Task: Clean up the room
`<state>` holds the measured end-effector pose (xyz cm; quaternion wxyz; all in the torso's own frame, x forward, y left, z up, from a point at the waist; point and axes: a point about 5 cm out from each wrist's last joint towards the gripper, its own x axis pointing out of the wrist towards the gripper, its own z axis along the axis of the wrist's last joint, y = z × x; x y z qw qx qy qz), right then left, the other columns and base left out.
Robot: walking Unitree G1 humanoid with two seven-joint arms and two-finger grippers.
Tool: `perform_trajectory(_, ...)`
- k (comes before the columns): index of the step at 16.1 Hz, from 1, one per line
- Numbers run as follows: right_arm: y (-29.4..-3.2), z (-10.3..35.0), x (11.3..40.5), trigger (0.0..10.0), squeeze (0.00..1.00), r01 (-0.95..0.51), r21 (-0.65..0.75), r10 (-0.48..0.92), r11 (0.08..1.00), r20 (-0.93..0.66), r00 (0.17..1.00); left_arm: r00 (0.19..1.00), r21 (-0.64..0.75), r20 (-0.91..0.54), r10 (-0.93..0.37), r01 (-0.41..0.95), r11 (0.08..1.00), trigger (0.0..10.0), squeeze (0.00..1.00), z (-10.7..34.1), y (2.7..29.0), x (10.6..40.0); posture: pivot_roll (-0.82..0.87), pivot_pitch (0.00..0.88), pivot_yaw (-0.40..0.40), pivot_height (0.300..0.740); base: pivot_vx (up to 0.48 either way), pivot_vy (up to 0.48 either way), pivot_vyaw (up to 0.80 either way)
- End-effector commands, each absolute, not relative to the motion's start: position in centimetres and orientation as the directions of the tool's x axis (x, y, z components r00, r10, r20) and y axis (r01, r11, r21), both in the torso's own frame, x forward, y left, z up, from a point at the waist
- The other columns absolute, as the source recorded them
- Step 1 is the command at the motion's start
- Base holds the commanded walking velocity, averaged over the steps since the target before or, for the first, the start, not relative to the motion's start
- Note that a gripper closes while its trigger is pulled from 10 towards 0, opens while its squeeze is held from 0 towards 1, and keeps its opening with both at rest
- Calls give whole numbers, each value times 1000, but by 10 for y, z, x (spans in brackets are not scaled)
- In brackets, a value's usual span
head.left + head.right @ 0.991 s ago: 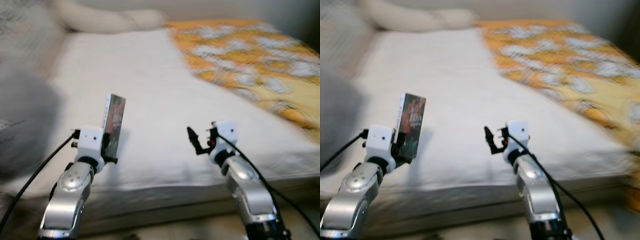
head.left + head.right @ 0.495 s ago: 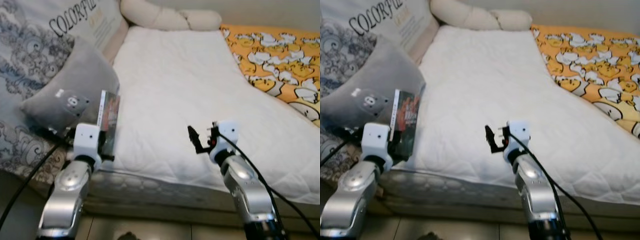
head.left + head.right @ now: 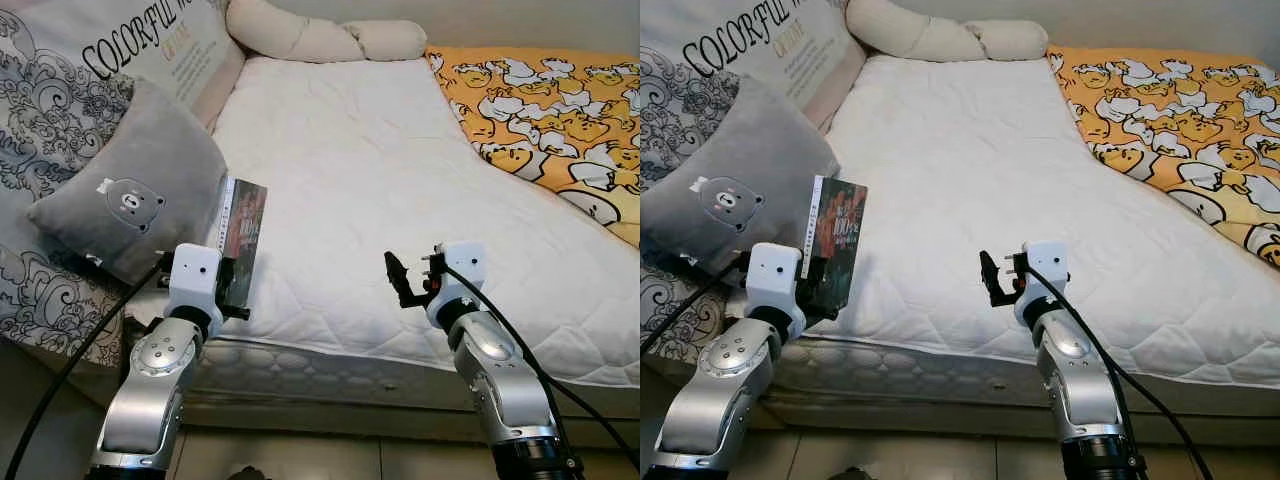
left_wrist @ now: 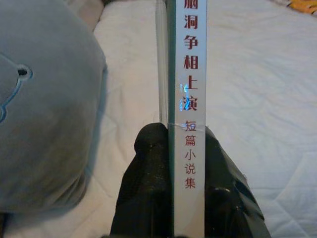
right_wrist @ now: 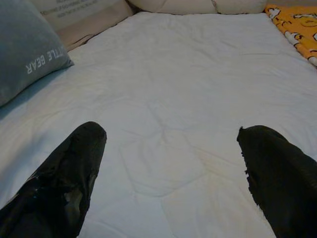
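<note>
My left gripper [image 3: 233,288] is shut on a thin book [image 3: 243,224] with a dark cover and a white spine, held upright by its lower edge at the near left corner of the bed. In the left wrist view the two black fingers [image 4: 148,183] clamp the spine [image 4: 188,89], which carries red Chinese print. My right gripper [image 3: 411,280] hovers open over the front edge of the white mattress [image 3: 380,160], with nothing between its fingers [image 5: 74,168].
A grey bear cushion [image 3: 135,190] leans beside the book, with a large patterned cushion [image 3: 70,80] behind it. A cream bolster [image 3: 320,38] lies at the bed's head. An orange duck-print blanket [image 3: 550,100] covers the right side. Tiled floor [image 3: 330,465] shows below.
The camera has swung left and steadied, bringing the cushions into view and clearing the blur. Both arms keep their pose and the book stays in the left gripper.
</note>
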<state>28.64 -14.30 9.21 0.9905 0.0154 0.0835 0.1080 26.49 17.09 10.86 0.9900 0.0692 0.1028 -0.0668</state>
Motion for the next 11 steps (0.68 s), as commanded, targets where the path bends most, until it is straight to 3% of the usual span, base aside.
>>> perform_trajectory(1, -143, 96, 291, 10000, 0, -198, 51, 203, 979, -144, 968, 981, 123, -139, -133, 150, 981, 10000, 0, 122, 170, 271, 16, 0, 20, 740, 0, 0, 0)
perform_trajectory(6, -136, 98, 289, 10000, 0, -252, 27, 254, 967, -127, 959, 983, 115, -130, -132, 148, 982, 10000, 0, 122, 175, 270, 22, 0, 16, 740, 0, 0, 0)
perform_trajectory(11, -126, 97, 285, 10000, 0, -339, 3, 337, 941, -126, 933, 983, 119, -134, -122, 138, 983, 10000, 0, 122, 182, 269, 25, 0, 18, 740, 296, 0, 0)
